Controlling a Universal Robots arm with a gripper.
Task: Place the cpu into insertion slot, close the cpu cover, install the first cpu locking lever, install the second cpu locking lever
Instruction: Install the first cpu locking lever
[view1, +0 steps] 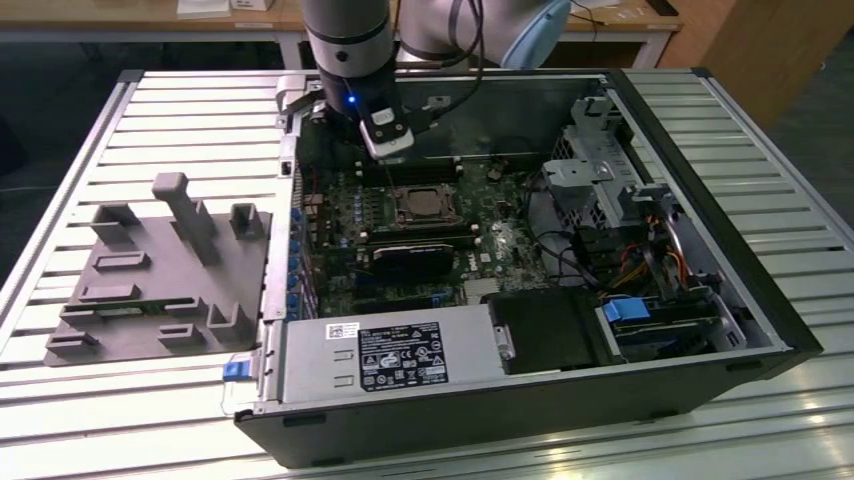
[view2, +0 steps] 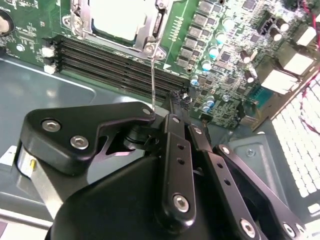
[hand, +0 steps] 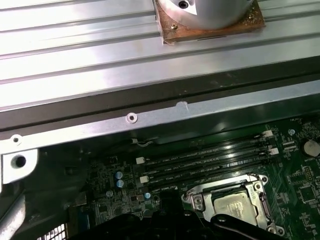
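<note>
Inside the case (view1: 561, 420), above the green board (view1: 501, 240), the gripper (view2: 158, 114) hangs near the slot (view1: 424, 222). Its fingers are drawn together beside the free end of a thin wire lever (view2: 152, 80), which rises from one corner of the slot. The cpu (view2: 116, 19) lies flat in the slot. Its metal top shows through the cover (hand: 226, 186), which lies down over it. Long memory slots (view2: 110, 62) run between slot and gripper. The case rests on a slatted table (view1: 120, 420).
</note>
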